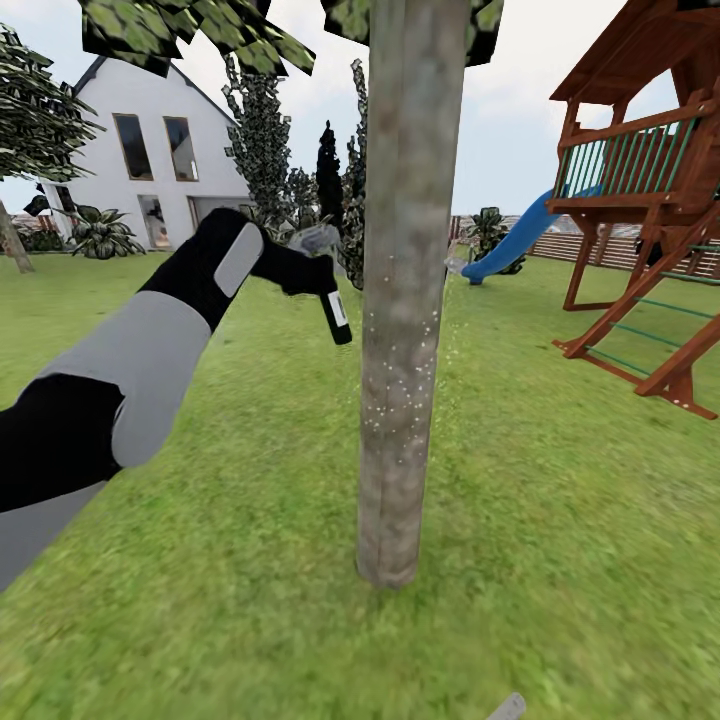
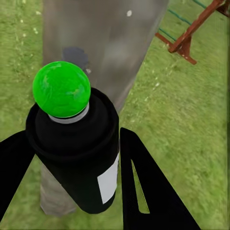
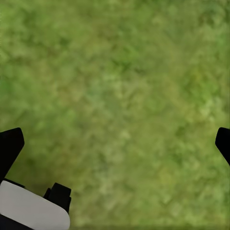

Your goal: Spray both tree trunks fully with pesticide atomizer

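The tree trunk [image 1: 405, 300], grey-brown and mottled, rises from the lawn right in front of me. White pesticide specks [image 1: 408, 372] dot its middle part. My left gripper [image 1: 298, 270] is shut on the pesticide atomizer [image 1: 336, 312], held just left of the trunk with its green head up and its labelled black body hanging down. In the left wrist view the black bottle [image 2: 79, 158] sits between the two fingers [image 2: 143, 187], a green ball on its end, with the trunk [image 2: 110, 43] close behind. My right gripper [image 3: 115, 143] is open over bare grass.
A wooden playset [image 1: 650, 200] with a blue slide [image 1: 515, 240] stands to the right, a slat fence [image 1: 585, 248] behind it. The white house [image 1: 150, 150] and dark conifers [image 1: 330, 175] lie far back. Another tree [image 1: 14, 240] leans at the far left.
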Robot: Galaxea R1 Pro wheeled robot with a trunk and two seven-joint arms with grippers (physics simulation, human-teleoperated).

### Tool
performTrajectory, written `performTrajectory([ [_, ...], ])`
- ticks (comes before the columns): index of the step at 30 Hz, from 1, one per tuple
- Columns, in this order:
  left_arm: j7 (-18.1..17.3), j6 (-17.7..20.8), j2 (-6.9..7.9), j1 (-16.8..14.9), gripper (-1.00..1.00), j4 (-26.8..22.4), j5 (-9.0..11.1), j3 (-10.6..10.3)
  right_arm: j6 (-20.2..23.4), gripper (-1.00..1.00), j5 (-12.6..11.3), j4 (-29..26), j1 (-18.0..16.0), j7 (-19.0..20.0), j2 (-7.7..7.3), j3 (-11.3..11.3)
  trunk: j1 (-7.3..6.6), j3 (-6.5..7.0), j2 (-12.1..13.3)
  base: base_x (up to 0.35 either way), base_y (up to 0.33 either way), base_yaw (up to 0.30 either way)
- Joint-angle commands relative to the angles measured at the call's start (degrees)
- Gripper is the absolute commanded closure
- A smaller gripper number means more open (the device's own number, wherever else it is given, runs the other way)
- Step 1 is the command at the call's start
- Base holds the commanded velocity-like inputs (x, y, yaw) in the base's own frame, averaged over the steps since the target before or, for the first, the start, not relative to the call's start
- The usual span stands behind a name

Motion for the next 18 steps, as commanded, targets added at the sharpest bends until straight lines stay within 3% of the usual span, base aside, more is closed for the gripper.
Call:
performTrajectory([
  [1,0.00,0.01,0.00,-0.31,1.00,0.01,0.05,0.34,0.00,-1.00,0.00,0.00,0.00,0.02,0.00,0.00,0.00,0.00,0.00,0.000,0.000,0.000],
  [8,0.00,0.07,-0.28,-3.80,1.00,0.12,0.10,0.87,0.00,-1.00,0.00,0.00,0.00,0.07,0.08,0.00,0.00,0.00,0.00,0.000,0.000,0.000],
  [9,0.00,0.08,-0.37,-4.06,1.00,0.31,0.46,0.92,0.00,-1.00,0.00,0.00,0.00,0.07,0.09,0.00,0.00,0.00,0.00,0.000,0.000,0.000],
  [11,0.00,0.06,-1.26,-4.56,1.00,1.10,4.55,0.99,0.00,-1.00,0.00,0.00,0.00,0.07,0.09,0.00,0.00,0.00,0.00,0.000,0.000,0.000],
  [12,0.00,0.08,-1.40,-4.64,1.00,1.23,5.46,1.00,0.00,-1.00,0.00,0.00,0.00,0.07,0.09,0.00,0.00,0.00,0.00,0.000,0.000,0.000],
  [18,-0.08,0.03,-1.55,-4.69,1.00,3.62,6.11,1.01,0.00,-1.00,0.00,0.00,0.00,0.07,0.08,0.00,0.00,0.00,0.00,0.000,0.000,0.000],
])
